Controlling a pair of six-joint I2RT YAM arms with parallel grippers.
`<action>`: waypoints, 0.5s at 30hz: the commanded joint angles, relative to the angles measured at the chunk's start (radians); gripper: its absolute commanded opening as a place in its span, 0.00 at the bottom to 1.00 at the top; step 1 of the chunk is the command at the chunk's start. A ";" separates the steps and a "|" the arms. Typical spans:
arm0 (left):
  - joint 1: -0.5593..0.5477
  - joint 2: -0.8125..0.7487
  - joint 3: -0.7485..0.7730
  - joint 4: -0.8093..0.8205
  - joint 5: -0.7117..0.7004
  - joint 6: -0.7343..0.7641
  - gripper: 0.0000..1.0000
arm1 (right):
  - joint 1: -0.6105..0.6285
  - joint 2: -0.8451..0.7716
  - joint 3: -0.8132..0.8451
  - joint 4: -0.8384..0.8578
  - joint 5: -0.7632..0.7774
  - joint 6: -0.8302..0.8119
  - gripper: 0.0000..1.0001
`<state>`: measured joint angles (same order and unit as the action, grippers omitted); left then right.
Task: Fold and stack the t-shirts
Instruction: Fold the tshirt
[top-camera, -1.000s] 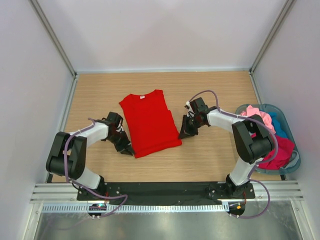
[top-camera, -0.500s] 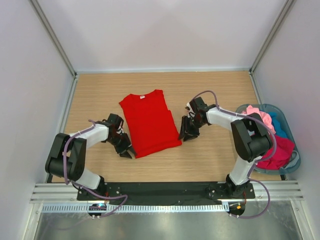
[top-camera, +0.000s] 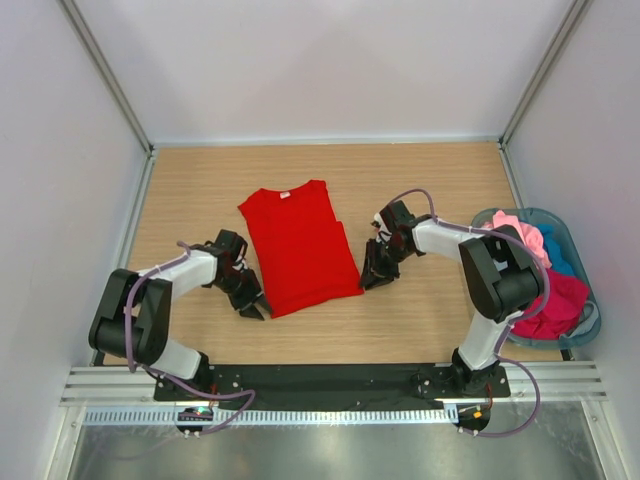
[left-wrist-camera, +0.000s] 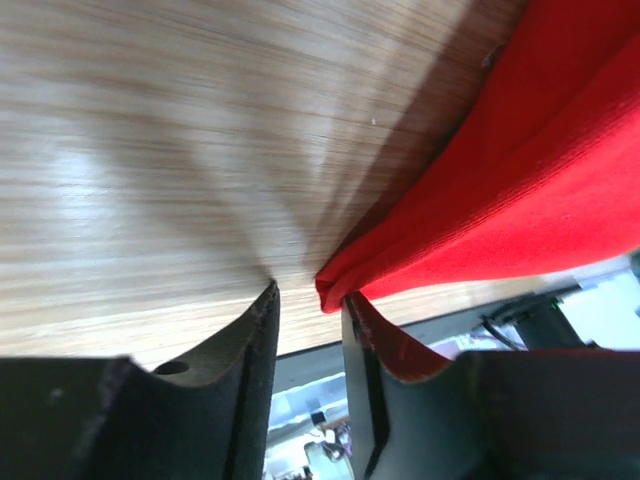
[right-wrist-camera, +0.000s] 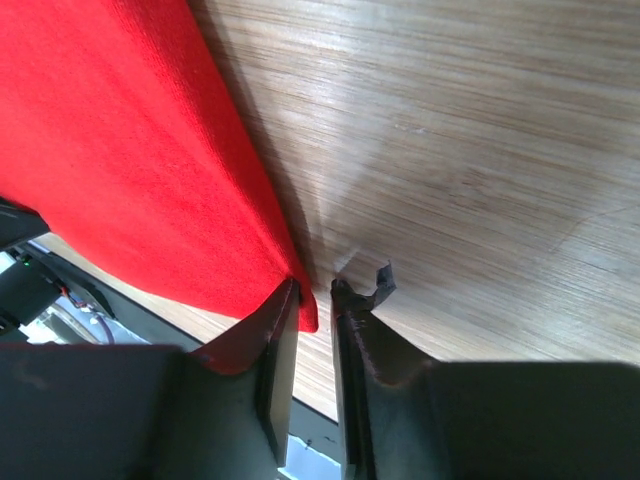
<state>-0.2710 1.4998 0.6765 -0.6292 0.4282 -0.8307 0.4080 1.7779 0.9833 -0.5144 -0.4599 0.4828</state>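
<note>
The red t-shirt (top-camera: 300, 250) lay flat at the worktop (top-camera: 430, 180) centre, with the left gripper (top-camera: 257, 310) at its near-left corner and the right gripper (top-camera: 371, 283) at its near-right corner, each with 2 fingers narrowly apart and not clamped on the cloth edge.

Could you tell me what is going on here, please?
Two robot arms are working on a red t-shirt lying flat on the table, sleeves already folded in. The left gripper sits at its near-left hem corner and the right gripper at its near-right one, each with jaws slightly apart around the cloth; a firm grip is not evident. More t-shirts wait in the basket on the right.
</note>
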 joint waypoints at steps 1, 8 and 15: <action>-0.004 -0.030 0.031 -0.052 -0.095 0.025 0.34 | 0.005 -0.020 0.011 -0.010 0.026 0.003 0.32; -0.007 -0.035 0.037 -0.055 -0.089 0.025 0.35 | 0.005 -0.031 -0.024 0.013 -0.005 0.025 0.40; -0.007 -0.035 0.028 -0.035 -0.075 0.018 0.35 | 0.008 -0.041 -0.049 0.048 -0.045 0.054 0.41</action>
<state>-0.2737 1.4868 0.6983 -0.6643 0.3630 -0.8261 0.4091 1.7599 0.9524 -0.4786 -0.5068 0.5262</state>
